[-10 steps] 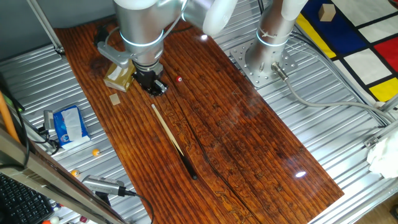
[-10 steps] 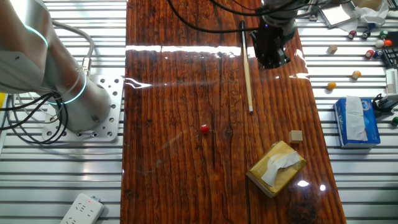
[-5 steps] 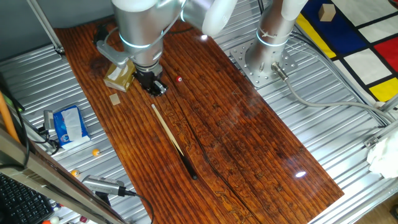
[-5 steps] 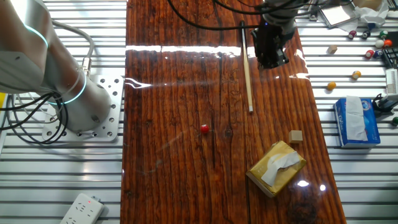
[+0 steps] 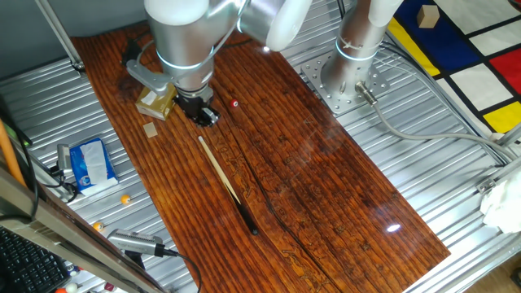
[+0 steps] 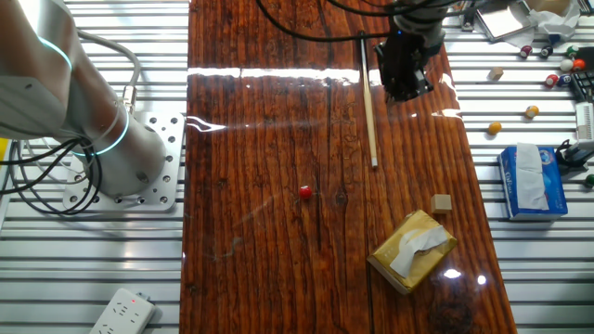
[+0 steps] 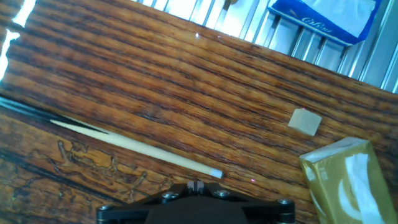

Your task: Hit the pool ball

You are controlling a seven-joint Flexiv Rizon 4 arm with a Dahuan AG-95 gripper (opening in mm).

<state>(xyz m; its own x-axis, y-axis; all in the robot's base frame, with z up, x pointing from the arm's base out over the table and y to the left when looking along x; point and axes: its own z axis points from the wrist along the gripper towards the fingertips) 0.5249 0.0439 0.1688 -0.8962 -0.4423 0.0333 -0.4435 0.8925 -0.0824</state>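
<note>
The ball (image 5: 235, 103) (image 6: 304, 192), small, red and glossy, sits alone on the bare wood of the counter (image 5: 326, 195) (image 6: 260, 139) (image 7: 155, 81), with open wood on every side. The hand view does not show it.

The cue (image 5: 226, 184) (image 6: 369, 97) (image 7: 134, 147) lies flat on the counter, well apart from the ball. Its pale tip end points toward the ball's part of the counter, and its dark butt end lies farthest from the ball. In the hand view the pale shaft runs slantwise across the picture, and its light tip ends just above the dark housing at the bottom edge.

The pincer (image 5: 203, 114) (image 6: 405, 85) hangs over the counter beside the cue's tip half, on the side of the cue away from the ball in the other fixed view. It holds nothing that I can see. Its jaws are shut, though both fixed views show only a dark block.

A tan box (image 5: 155, 102) (image 6: 412, 250) (image 7: 348, 180) with white tissue showing at its top lies on the counter beyond the pincer from the ball. A small block (image 5: 150, 130) (image 6: 442, 203) (image 7: 305, 121) lies just beside the box. Off the wood, farther from the ball, a blue pack (image 5: 89, 163) (image 6: 532, 182) (image 7: 323, 18) rests on the metal slats.
</note>
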